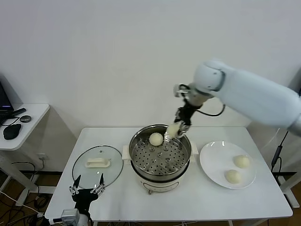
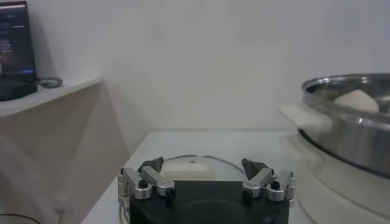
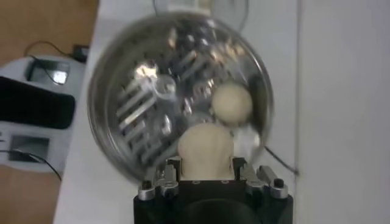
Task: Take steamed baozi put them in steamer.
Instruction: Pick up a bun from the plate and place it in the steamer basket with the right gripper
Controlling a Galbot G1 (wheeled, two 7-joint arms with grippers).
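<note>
The shiny steel steamer (image 1: 161,176) stands mid-table on its cream base, and one baozi (image 1: 155,139) rests on its perforated tray at the far left. My right gripper (image 1: 173,130) hangs over the steamer's far rim, shut on a second baozi (image 3: 206,150) that fills the gap between its fingers. The wrist view looks down past that bun to the tray and the resting baozi (image 3: 231,103). Two more baozi (image 1: 241,161) (image 1: 233,176) lie on the white plate (image 1: 215,162) to the right. My left gripper (image 1: 87,188) is parked open at the table's near left edge.
A round glass lid (image 1: 96,165) with a white handle lies flat left of the steamer, just beyond my left gripper (image 2: 204,175). A side table (image 1: 26,125) with dark items stands at the far left. The steamer's rim (image 2: 347,131) rises to the left gripper's right.
</note>
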